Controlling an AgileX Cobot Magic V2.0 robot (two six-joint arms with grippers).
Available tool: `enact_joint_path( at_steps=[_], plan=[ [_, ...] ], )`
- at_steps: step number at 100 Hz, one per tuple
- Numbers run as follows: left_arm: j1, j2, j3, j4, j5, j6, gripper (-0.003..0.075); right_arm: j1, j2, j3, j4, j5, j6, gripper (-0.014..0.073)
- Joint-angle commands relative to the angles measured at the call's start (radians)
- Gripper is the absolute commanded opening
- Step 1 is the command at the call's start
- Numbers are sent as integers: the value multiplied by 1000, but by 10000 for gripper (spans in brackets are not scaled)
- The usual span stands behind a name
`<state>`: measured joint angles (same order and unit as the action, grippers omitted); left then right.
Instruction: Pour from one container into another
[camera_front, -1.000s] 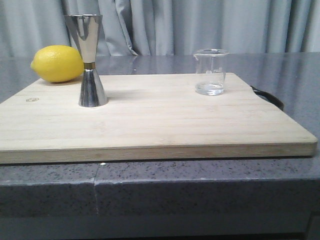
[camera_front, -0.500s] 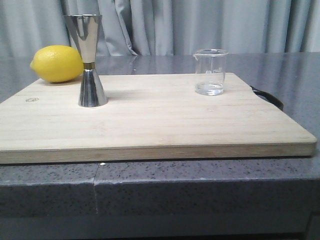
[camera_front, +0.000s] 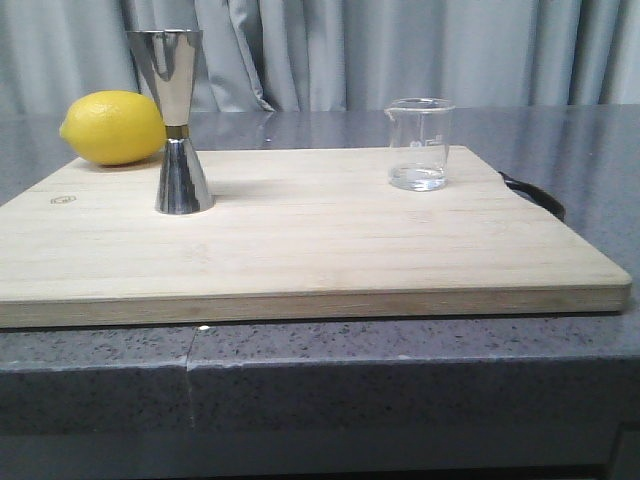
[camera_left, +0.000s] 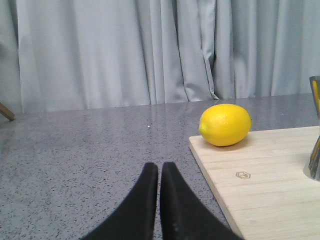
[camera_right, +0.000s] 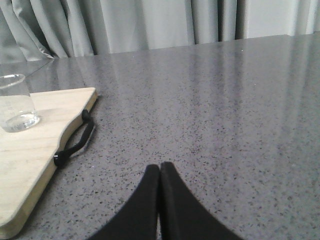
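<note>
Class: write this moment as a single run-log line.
beaker: upright on board, untouched | jigger: upright beside lemon | left gripper: shut, empty | right gripper: shut, empty

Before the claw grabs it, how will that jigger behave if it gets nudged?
The jigger would probably tip easily: it stands tall on a small base with a narrow waist. Its polished steel looks slippery to pinch. It seems rigid, so it should not deform.
</note>
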<state>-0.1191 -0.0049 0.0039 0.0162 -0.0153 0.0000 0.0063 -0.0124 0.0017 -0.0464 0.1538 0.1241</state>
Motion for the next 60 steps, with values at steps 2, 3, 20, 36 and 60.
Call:
enact_joint_path(
  at_steps=[2,3,20,36,60],
  plan=[
    [1,-25,35,-1,-79,0,-19,-7,-15,2,-8,-118,18,-67],
    [1,-25,35,-1,-79,0,-19,-7,-15,4,-8,-120,21,-67],
    [1,-25,35,-1,-79,0,-19,-7,-15,39,-4,-147,39,-67],
    [1,-25,35,-1,-79,0,-19,-7,-15,39,-4,-148,39,-67],
    [1,-25,35,-1,-79,0,-19,-7,-15,39,-4,-145,39,-67]
  ],
)
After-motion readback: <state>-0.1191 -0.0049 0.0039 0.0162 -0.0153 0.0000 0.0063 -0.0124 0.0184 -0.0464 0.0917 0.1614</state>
